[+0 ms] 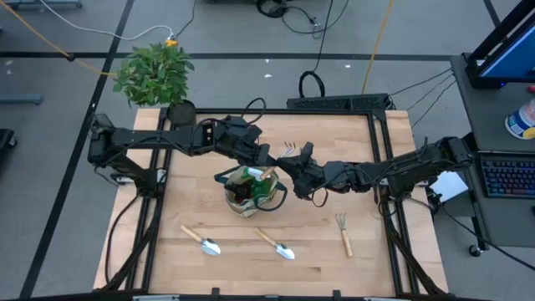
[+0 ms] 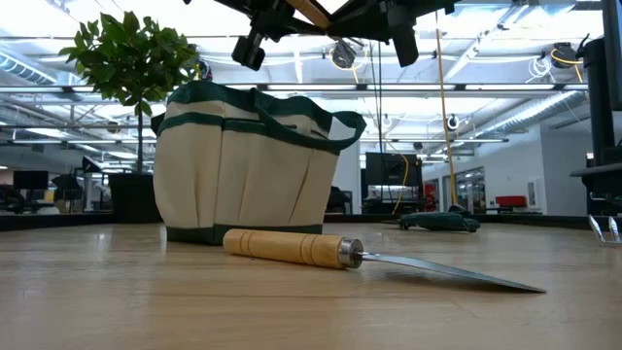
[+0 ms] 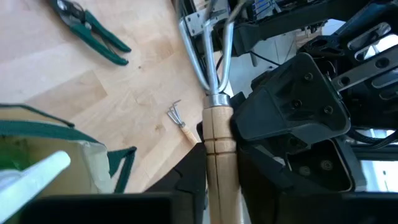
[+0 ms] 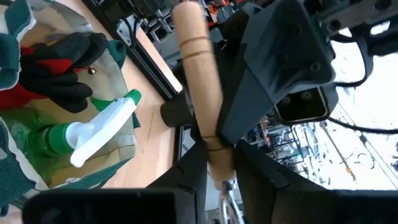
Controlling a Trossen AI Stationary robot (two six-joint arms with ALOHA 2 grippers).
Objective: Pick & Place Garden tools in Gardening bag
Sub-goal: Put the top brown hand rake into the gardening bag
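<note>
A wooden table point(image 1: 251, 259) stands in an open workshop with cables on the grey floor; a potted plant point(image 1: 156, 73) sits at its far left corner. Near the table's middle rests the bag point(image 1: 251, 191), beige with green trim, holding a green spray bottle point(image 4: 93, 134) and red-and-black gloves point(image 4: 56, 65).

Both arms meet just above and beside the bag's far right side. A fork rake point(image 3: 214, 118) with a wooden handle is pinched between them, clear of the table. The left gripper point(image 3: 221, 174) has its fingers pressed on the handle just below the metal ferrule, the tines pointing away from it. The right gripper point(image 4: 219, 167) has its fingers closed around the same handle near the ferrule end, the rounded butt rising past it. Which of the two carries the weight cannot be told.

On the near part of the table lie two trowels point(image 1: 201, 238) and point(image 1: 276, 244), side by side, well apart from the bag. To their right lies a second rake point(image 1: 343, 233). Green-handled shears point(image 3: 93, 31) lie on the wood beyond the bag.
</note>
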